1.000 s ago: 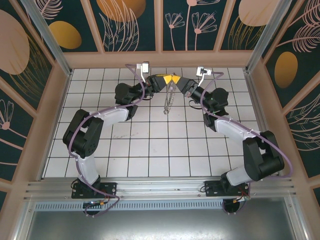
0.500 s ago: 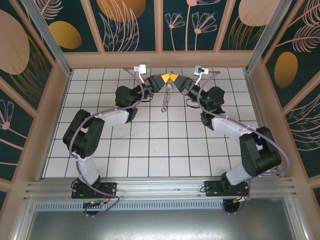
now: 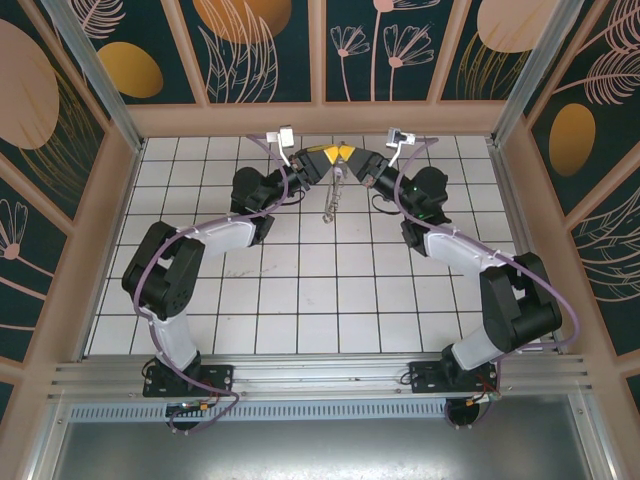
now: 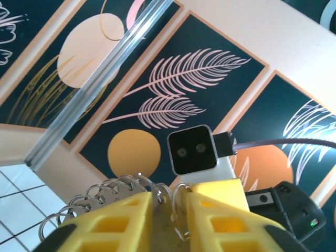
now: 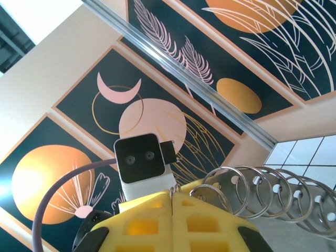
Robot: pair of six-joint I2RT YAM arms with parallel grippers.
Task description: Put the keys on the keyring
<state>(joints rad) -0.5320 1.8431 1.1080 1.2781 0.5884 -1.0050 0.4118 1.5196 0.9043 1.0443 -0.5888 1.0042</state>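
Observation:
The keyring (image 3: 333, 195) is a chain of linked metal rings that hangs from the two grippers, high over the far middle of the table. My right gripper (image 3: 350, 157) is shut on the chain's top ring (image 5: 176, 188), and the rest of the rings (image 5: 252, 189) trail to the right. Flat grey keys (image 5: 224, 186) with holes are threaded on those rings. My left gripper (image 3: 318, 158) faces it, tip to tip. The left gripper's yellow fingers (image 4: 121, 220) stand a little apart, with one ring (image 4: 181, 210) loose in the gap and the chain (image 4: 94, 202) trailing left.
White tiled floor (image 3: 300, 290) lies below both arms. Patterned dark wall panels (image 3: 250, 50) and aluminium posts (image 3: 95, 75) enclose the cell on three sides. Purple cables (image 3: 285, 190) run along each arm.
Both grippers have shifted slightly toward the back wall with the chain between them. The left jaws, shut before, have parted a little.

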